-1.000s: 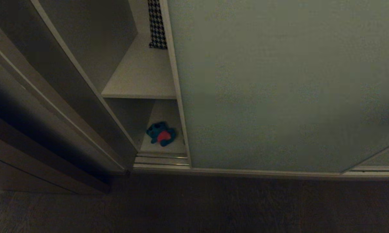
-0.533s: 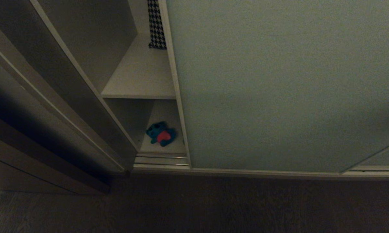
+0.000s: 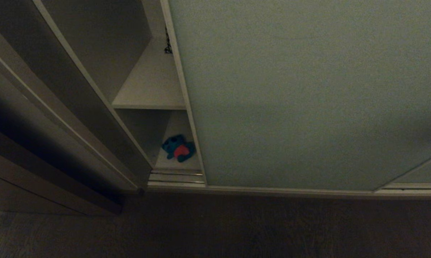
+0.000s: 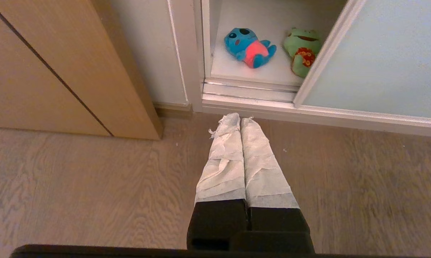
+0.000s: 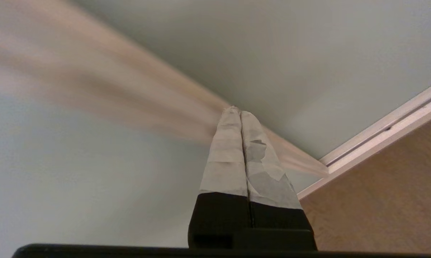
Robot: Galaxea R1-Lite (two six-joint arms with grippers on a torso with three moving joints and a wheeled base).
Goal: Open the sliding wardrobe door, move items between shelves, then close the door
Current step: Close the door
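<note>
The pale grey-green sliding wardrobe door (image 3: pixel 308 93) covers most of the wardrobe, leaving a narrow gap at its left. In that gap a blue plush toy with a pink belly (image 3: pixel 178 148) lies on the lower white shelf (image 3: pixel 181 165), under the upper shelf (image 3: pixel 151 82). The left wrist view shows the blue toy (image 4: pixel 249 48) beside a green frog toy (image 4: pixel 302 50), half behind the door's edge (image 4: pixel 323 53). My left gripper (image 4: pixel 240 120) hangs shut and empty over the floor before the rails. My right gripper (image 5: pixel 236 110) is shut and empty, its tips at a blurred cream frame strip on the door (image 5: pixel 273 53).
A light tan wooden frame (image 3: pixel 57 118) flanks the gap on the left. Only a sliver of houndstooth cloth (image 3: pixel 167 44) shows past the door edge. Silver floor rails (image 3: pixel 176 178) run along the wardrobe's foot, with wood floor (image 3: pixel 215 229) in front.
The door has slid left, narrowing the gap and covering most of the houndstooth cloth. The blue toy has not moved.
</note>
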